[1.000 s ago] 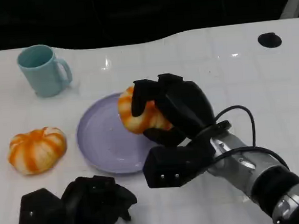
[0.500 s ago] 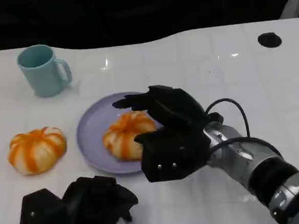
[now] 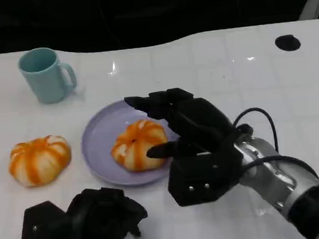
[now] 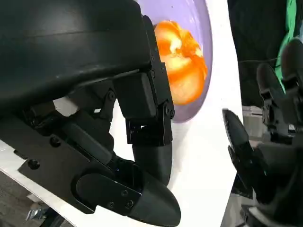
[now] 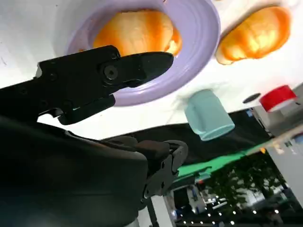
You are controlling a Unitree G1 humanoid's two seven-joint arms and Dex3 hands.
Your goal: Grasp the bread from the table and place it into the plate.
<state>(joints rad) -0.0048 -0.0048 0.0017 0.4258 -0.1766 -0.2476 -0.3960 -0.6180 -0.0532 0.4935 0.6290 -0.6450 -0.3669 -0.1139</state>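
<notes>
the bread roll (image 3: 137, 145) lay on the lavender plate (image 3: 99, 141), resting near the plate's middle. one second before, the right hand (image 3: 190, 129) had gripped this roll above the plate's far edge; half a second before, the roll was already down on the plate with the fingers opening over it. at this moment the right hand hovered just right of the roll with its fingers spread and holding nothing (one fingertip lay close to the roll's near side; contact could not be confirmed). judgement: the placement step was complete for this roll, and the remaining action was withdrawal of the hand.

a second bread roll (image 3: 39, 159) sat on the white table (image 3: 255, 85), left of the plate and apart from it. a light blue mug (image 3: 46, 74) stood beyond it.

the left hand (image 3: 84, 220) rested low at the near edge, fingers curled inward with nothing in them, unchanged across the interval.

limits of observation: the right hand covered the plate's right rim in the head view. the right wrist view showed the roll partly behind a finger. the left wrist view was largely blocked by the hand's own shell, and the plate was cut off there.
</notes>
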